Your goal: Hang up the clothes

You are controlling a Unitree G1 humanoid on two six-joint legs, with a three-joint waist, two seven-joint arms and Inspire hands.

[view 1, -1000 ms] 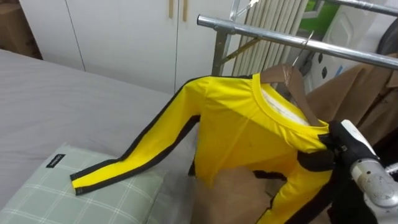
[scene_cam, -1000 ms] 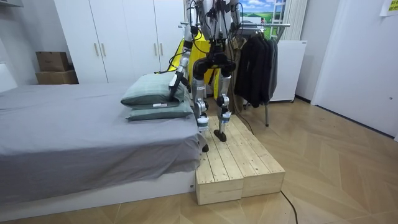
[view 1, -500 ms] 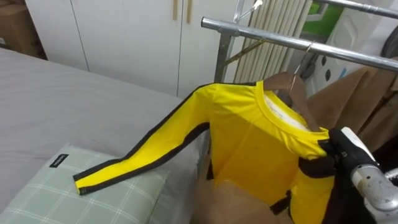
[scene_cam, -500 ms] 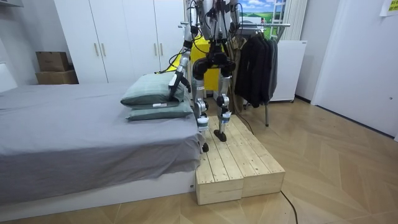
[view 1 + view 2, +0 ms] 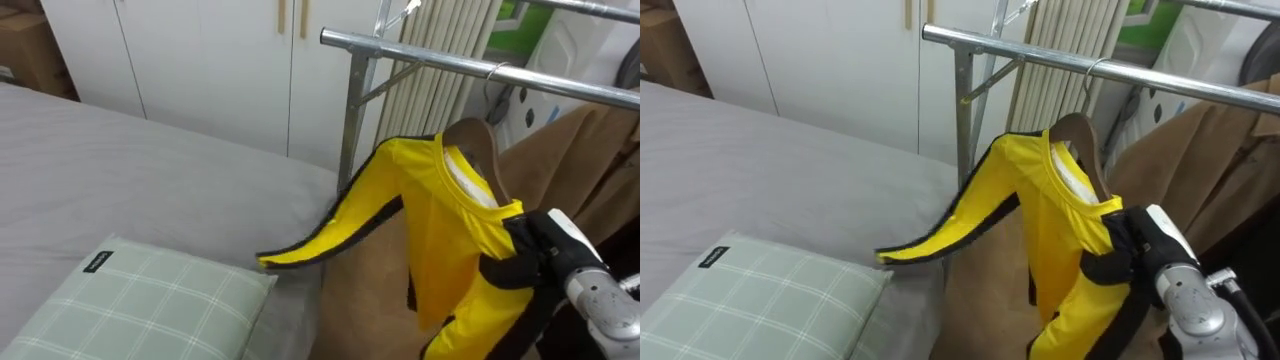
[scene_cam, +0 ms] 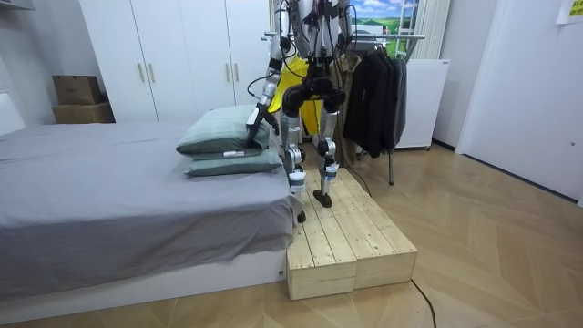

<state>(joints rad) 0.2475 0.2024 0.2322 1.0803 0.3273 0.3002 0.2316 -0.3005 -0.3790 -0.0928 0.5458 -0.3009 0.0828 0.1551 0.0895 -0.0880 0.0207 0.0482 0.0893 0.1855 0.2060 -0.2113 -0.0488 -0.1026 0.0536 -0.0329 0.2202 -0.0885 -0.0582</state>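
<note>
One yellow shirt [image 5: 450, 230], likely light, limp and slippery, on a wooden hanger [image 5: 472, 138] hooked at the metal rail [image 5: 430, 58], fingers of the right hand [image 5: 540, 245] clenched on its right shoulder. Probably best held by the stiff hanger, not the cloth. Loose sleeve [image 5: 330, 232] trailing left toward the pillow [image 5: 130, 300]; brown coat [image 5: 580, 150] crowding the far right.
</note>
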